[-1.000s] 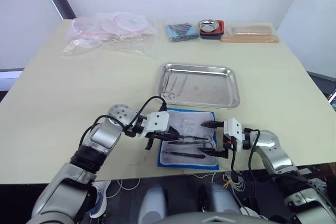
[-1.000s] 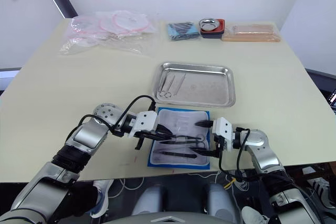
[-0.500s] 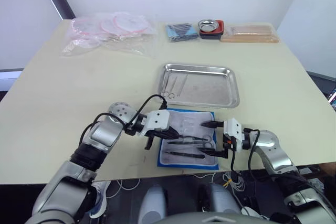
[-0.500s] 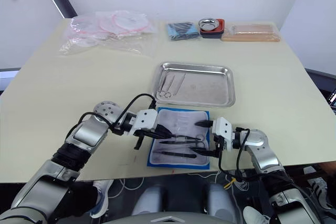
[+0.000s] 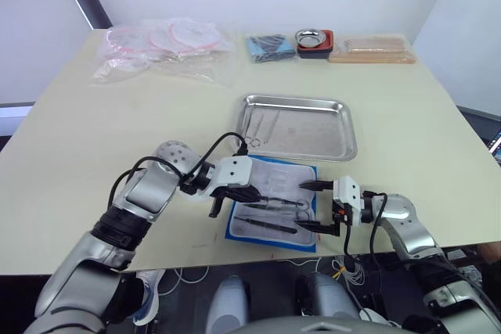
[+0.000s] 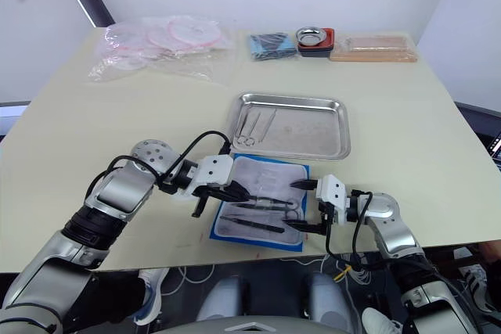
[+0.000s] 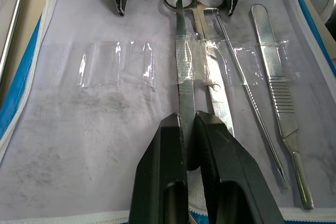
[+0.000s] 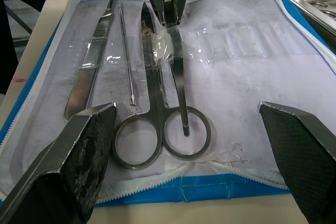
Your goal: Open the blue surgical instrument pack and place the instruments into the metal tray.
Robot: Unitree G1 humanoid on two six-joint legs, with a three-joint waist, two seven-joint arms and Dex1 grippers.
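A pale worktop [image 5: 94,138] is seen carrying everything. The metal tray [image 5: 344,134] is placed near its middle, with a few slim instruments laid in its left end. Just in front of the tray, at the near edge, the blue surgical instrument pack [image 5: 232,228] is spread open, its pale lining turned up. On the lining are held, under clear tape, ring-handled scissors [image 8: 152,135], a straight slim tool [image 7: 185,90] lying over them, a thin probe [image 7: 247,100] and a scalpel handle [image 7: 275,93]. The left gripper [image 7: 187,129] is closed on the straight slim tool, near its end away from the scissor rings. The right gripper [image 5: 311,206] is held wide open over the pack's right edge, at the ring end of the scissors, gripping nothing.
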